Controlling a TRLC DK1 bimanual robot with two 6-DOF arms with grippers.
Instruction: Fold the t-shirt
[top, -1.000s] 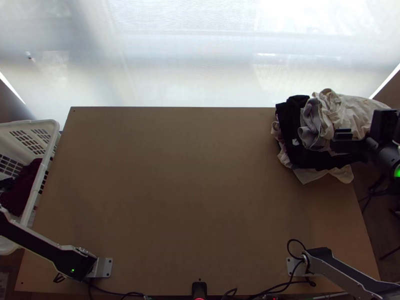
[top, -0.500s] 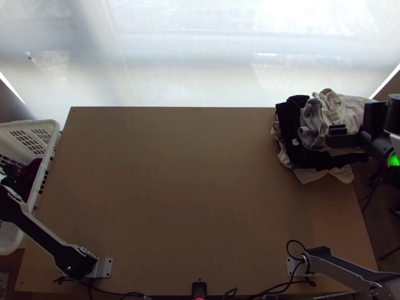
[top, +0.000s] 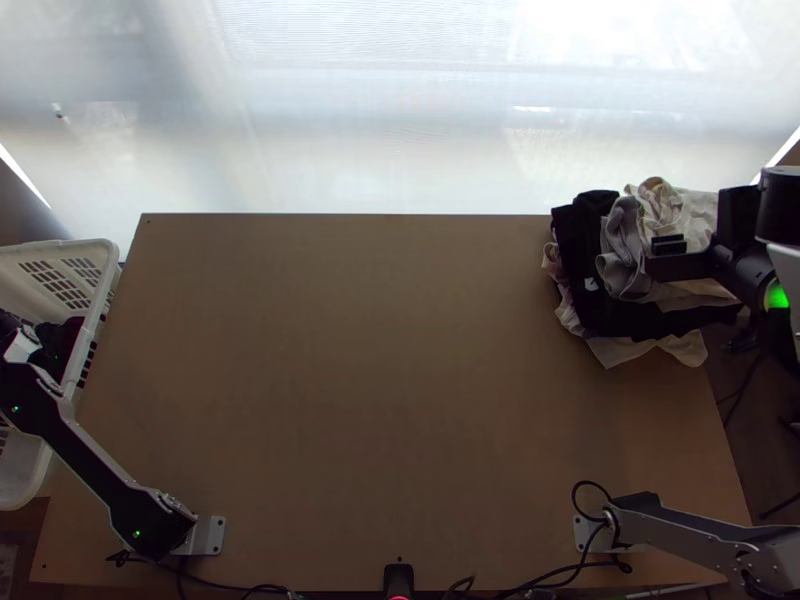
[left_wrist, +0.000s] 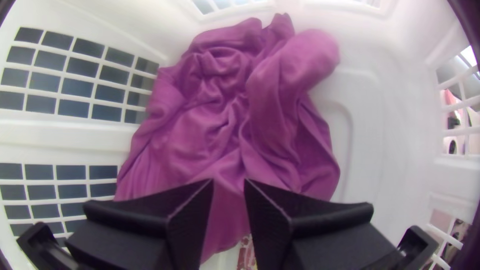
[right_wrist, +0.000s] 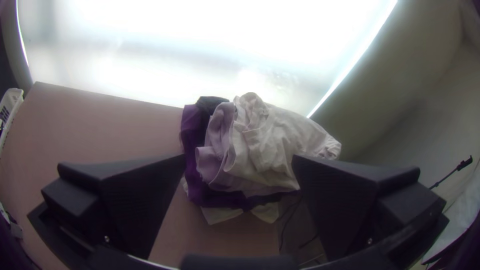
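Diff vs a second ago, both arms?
In the top view, the left arm swung upward, farther over the basket; the right hand edged up and left. No visible grab or release. Basket and clothes pile stayed put.

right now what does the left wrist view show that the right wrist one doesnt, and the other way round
Left wrist view: the magenta cloth bunched in the basket, with the left end effector open above it.

Right wrist view: the pile of pale and dark clothes on the table, beyond the open right end effector.

Both: the white basket, though the right wrist view has just a bit of it.
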